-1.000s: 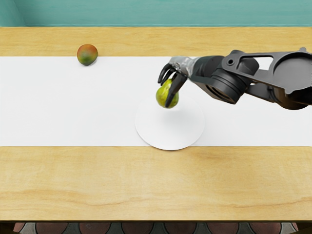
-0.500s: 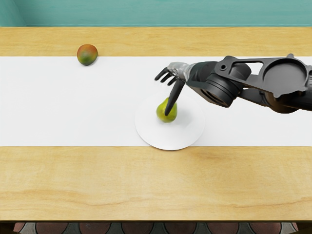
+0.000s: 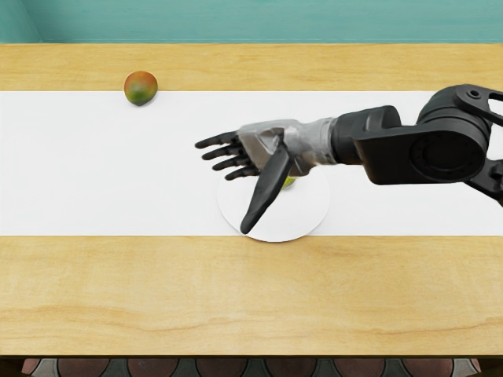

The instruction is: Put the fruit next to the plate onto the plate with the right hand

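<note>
My right hand (image 3: 261,153) above round white plate (image 3: 308,214), fingers spread, gripping nothing; sliver of yellow-green pear (image 3: 289,182) shows under palm, on plate.

A red-green mango (image 3: 141,87) rests at the far edge of the white runner (image 3: 94,173).

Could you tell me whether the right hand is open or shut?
Open: the right hand has its fingers spread over the plate, gripping nothing; the green fruit peeks out beneath.

fruit (image 3: 289,182) on plate (image 3: 308,210) | right hand (image 3: 263,149) above both | other fruit (image 3: 141,87) far back-left
</note>
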Motion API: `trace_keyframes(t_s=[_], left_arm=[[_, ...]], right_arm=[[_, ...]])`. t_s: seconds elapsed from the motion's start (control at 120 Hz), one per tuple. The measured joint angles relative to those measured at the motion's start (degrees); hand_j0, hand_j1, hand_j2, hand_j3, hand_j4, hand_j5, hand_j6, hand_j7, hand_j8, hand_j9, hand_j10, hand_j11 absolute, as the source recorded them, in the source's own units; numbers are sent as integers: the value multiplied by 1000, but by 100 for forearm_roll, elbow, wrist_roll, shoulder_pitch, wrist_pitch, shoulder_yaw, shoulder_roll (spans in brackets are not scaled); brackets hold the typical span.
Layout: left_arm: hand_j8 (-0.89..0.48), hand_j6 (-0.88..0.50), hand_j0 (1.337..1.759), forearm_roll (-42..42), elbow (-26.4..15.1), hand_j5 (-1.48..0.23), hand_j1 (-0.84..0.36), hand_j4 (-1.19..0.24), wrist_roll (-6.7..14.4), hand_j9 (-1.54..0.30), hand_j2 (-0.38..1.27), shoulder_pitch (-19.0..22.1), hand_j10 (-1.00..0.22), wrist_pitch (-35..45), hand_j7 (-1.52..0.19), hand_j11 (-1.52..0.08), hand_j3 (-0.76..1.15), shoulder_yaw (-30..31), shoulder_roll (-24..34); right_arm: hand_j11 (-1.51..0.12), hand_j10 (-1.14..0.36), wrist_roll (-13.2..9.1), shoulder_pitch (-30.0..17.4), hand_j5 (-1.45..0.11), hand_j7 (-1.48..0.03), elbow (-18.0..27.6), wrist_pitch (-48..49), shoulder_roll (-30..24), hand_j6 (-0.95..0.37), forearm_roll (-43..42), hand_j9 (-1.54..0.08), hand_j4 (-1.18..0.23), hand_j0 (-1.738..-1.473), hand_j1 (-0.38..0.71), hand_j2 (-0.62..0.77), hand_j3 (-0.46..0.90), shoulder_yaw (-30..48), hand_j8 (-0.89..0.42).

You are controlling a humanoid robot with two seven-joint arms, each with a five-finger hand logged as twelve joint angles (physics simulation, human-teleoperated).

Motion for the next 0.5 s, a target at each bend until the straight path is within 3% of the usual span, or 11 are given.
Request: trace_keyframes(t_s=[0.2,0.5], left_arm=[[0,0,1658,0,0,0,349,0,0,0,0,15,0,0,0,0,0,-2,0],[0,0,1658,-1,-5,0,349,0,0,0,0,41,0,0,0,0,0,1,0]], right_arm=[[-49,-34,0,-815,-50,-49,272,2266,-1184,-34,1525,-50,-38,-1658,-309,1,0,805,-32],[-39,-29,0,-1005,-39,-39,107,2826,-2913,-28,2923,-39,-29,-1658,-314,-4,0,1057,-28]])
